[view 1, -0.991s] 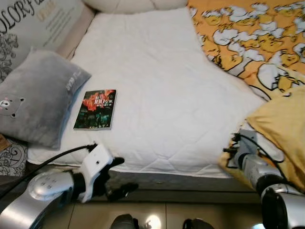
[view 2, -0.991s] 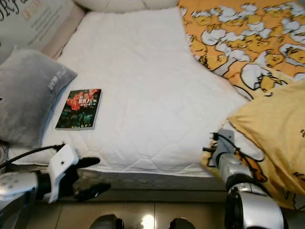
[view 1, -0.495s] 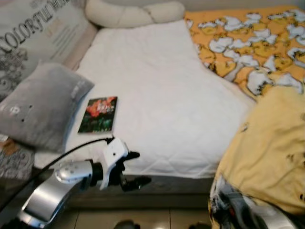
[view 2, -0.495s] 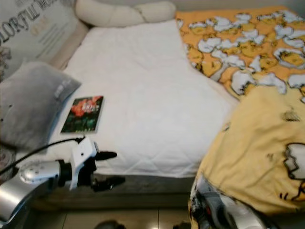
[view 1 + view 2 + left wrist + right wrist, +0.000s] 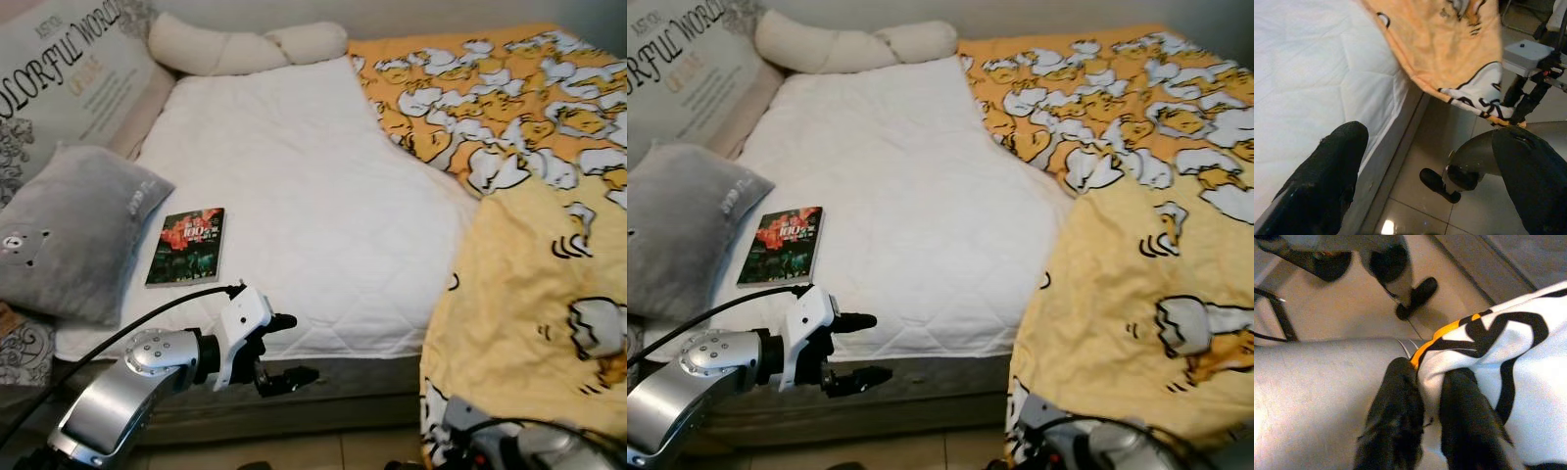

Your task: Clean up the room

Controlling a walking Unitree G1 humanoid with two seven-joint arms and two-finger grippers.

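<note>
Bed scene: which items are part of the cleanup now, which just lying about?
In the job:
yellow duck blanket, pinched by right gripper
left gripper, fingers open at bed edge

Lying about:
book
grey pillow
cream bolster

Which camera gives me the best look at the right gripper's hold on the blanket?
The right wrist view: the right gripper is pinched on the hem of the duck-print blanket. Both eye views show the blanket draped off the bed with the grip mostly cut off by the bottom of the frame. The left wrist view shows its hanging corner.
</note>
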